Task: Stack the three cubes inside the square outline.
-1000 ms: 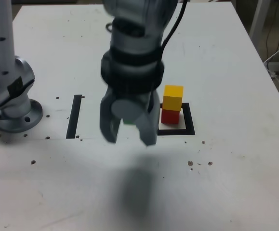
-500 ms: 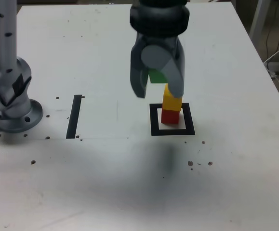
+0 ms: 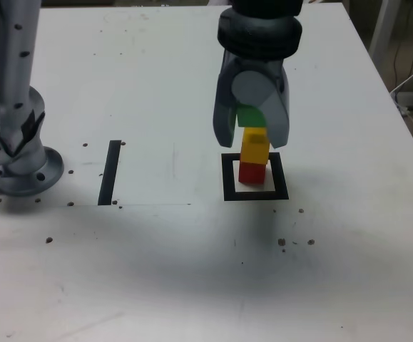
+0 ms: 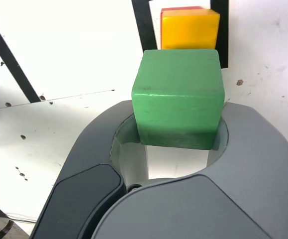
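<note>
Gripper (image 3: 252, 135) clamped on green cube (image 3: 251, 116) has swung across to just above the yellow cube (image 3: 255, 147) on red cube (image 3: 251, 172) inside the square outline (image 3: 228, 178), so only lowering and release remain.

green cube (image 3: 251, 116): held above stack | yellow cube (image 3: 255, 148): on red cube (image 3: 251, 172) | square outline (image 3: 228, 177): around red
</note>
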